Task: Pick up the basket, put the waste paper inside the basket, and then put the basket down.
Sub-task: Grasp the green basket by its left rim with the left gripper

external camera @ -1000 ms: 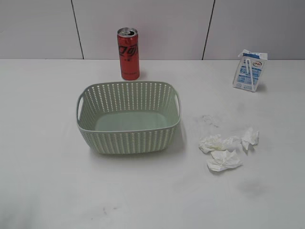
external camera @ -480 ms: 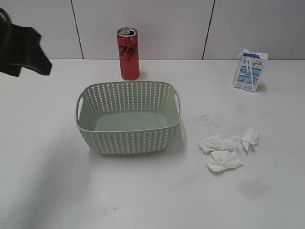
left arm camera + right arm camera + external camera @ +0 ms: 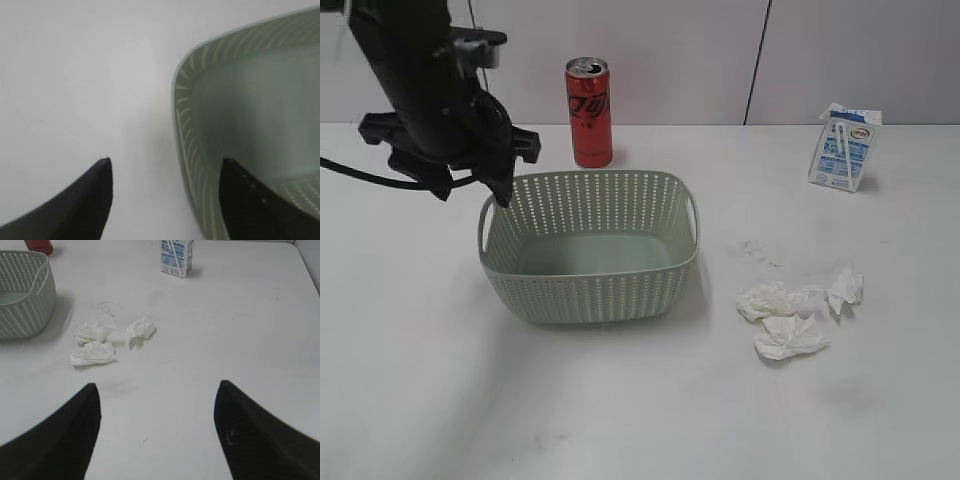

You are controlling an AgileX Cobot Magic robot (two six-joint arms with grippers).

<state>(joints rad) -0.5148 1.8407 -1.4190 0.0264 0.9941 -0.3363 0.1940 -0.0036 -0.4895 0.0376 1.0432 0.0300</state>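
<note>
Far left, exterior view: left pincer (image 3: 500, 190) spread wide, poised over the left end of the basket (image 3: 590, 245); in the left wrist view, one finger (image 3: 250, 200) inside the rim, the other outside, wall between them, contact apparently not yet made, though blur leaves this uncertain. Centre: pale green basket resting empty on the tabletop (image 3: 620, 400), red can (image 3: 589, 112) upright just behind it. Right of centre: three wads of waste paper (image 3: 798, 315) loose on the tabletop, well apart from the basket. Far right rear: drink carton (image 3: 845, 147) upright. Right pincer (image 3: 155, 430), seen only in the right wrist view, spread wide and holding nothing, raised above the tabletop on the near side of the paper.

Progress: none of the three steps complete; basket not lifted, paper not loaded, set-down still ahead.

Against the earlier frames: a second ago, no arm in the exterior view; half a second ago, only a dark edge at upper left; now at the basket's left end. Basket, can, carton and paper unmoved.
</note>
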